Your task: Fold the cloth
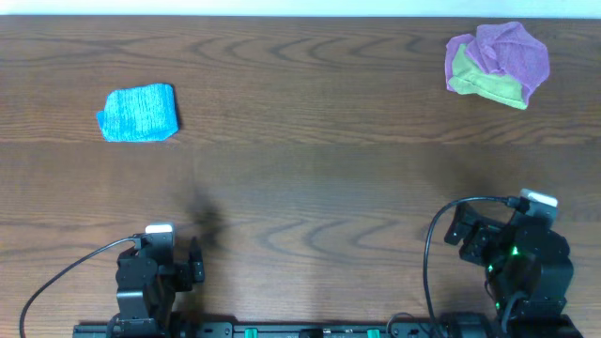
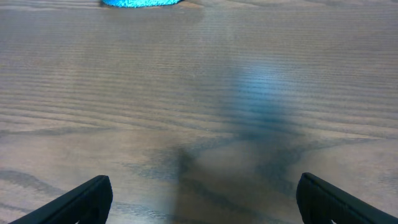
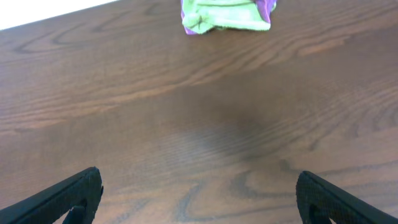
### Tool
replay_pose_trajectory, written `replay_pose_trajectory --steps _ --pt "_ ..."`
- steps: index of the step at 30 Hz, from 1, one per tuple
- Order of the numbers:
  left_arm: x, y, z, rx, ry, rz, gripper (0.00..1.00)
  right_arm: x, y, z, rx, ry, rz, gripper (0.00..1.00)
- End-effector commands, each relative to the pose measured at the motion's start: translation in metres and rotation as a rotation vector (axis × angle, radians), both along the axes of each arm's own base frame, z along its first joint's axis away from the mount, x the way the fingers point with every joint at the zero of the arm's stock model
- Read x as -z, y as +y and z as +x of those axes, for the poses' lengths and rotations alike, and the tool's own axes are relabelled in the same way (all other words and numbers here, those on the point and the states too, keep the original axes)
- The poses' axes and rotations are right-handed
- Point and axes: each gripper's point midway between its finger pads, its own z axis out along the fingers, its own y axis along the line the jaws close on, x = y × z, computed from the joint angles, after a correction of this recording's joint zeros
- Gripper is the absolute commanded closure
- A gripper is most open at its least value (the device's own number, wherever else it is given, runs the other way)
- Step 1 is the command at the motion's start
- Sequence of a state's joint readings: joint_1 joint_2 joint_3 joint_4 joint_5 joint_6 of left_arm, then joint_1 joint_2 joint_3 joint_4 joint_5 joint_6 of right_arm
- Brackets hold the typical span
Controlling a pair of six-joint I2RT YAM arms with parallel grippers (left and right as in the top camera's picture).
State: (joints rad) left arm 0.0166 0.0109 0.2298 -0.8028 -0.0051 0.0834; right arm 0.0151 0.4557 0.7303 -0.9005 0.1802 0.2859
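Cloth point(image 1: 138, 114) | table point(image 1: 310, 169), far left | well ahead of spread left claw point(image 2: 205, 196)

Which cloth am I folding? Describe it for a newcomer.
On the wooden table, look far left, ahead of the left gripper. The cloth lies alone there, bright turquoise-blue; the purple cloth and yellow-green cloth sit bunched together far right.

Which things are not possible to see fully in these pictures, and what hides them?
Left wrist view: the cloth is cut off by the top edge; only a thin strip shows.
Right wrist view: the purple cloth is almost wholly beyond the top edge; the yellow-green cloth is cut there too.
Overhead view: the purple cloth covers part of the yellow-green cloth; the cloth's layers are too small to count.
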Motion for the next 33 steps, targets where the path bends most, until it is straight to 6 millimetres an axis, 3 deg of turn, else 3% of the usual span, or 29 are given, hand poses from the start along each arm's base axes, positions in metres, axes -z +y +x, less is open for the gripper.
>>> replay_pose_trajectory --steps 1,10,19,22,33 --pt "0.023 0.003 -0.007 0.000 0.071 0.026 0.05 0.016 -0.007 -0.004 0.049 0.016 0.018 0.01" --pt "0.023 0.003 -0.007 0.000 0.071 0.026 0.05 0.090 0.017 -0.004 -0.157 -0.055 -0.039 0.01" --pt "0.023 0.003 -0.007 0.000 0.071 0.026 0.04 0.132 0.029 -0.007 -0.287 0.013 -0.096 0.01" --pt "0.023 0.003 -0.007 0.000 0.071 0.026 0.04 0.141 0.030 -0.008 -0.294 0.017 -0.091 0.01" --pt "0.023 0.003 -0.007 0.000 0.071 0.026 0.05 0.136 0.041 -0.007 -0.395 -0.015 -0.172 0.01"
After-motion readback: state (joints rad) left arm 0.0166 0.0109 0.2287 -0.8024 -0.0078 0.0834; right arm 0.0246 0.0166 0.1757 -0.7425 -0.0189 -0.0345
